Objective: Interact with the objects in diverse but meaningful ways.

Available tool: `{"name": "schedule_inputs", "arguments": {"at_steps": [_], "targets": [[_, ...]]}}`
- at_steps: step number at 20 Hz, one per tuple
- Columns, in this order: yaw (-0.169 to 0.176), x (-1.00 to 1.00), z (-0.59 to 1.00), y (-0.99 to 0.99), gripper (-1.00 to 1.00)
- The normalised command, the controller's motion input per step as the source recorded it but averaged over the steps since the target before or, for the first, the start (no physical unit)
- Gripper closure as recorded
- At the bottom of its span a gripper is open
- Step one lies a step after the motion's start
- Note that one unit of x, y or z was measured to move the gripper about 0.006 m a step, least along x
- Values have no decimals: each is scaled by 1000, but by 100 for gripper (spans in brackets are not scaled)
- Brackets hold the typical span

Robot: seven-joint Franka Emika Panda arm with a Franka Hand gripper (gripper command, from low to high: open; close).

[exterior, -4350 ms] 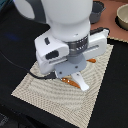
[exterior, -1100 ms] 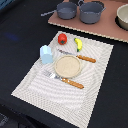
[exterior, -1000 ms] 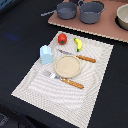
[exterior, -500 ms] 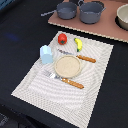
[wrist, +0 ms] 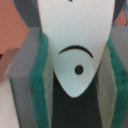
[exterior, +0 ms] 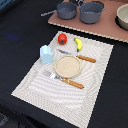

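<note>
Whether anything is in my claw [wrist: 75, 95] I cannot make out, and whether it is apart or together I cannot tell.

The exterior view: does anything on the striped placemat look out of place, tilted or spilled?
Nothing stands out. The round beige plate sits mid-mat on the striped placemat, with an orange-handled fork and knife beside it. The red tomato, yellow banana and pale blue carton stand apart; no spill.
</note>
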Motion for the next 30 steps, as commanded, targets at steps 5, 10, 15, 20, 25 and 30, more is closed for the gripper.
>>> {"name": "schedule_inputs", "arguments": {"at_steps": [5,10,15,20,25,30], "targets": [[35,-8,-168,127,100],[17,0,-282,3,100],[8,-41,-287,0,100],[5,-142,-291,0,-100],[1,-181,-230,0,-100],[0,-165,625,139,-100]]}}
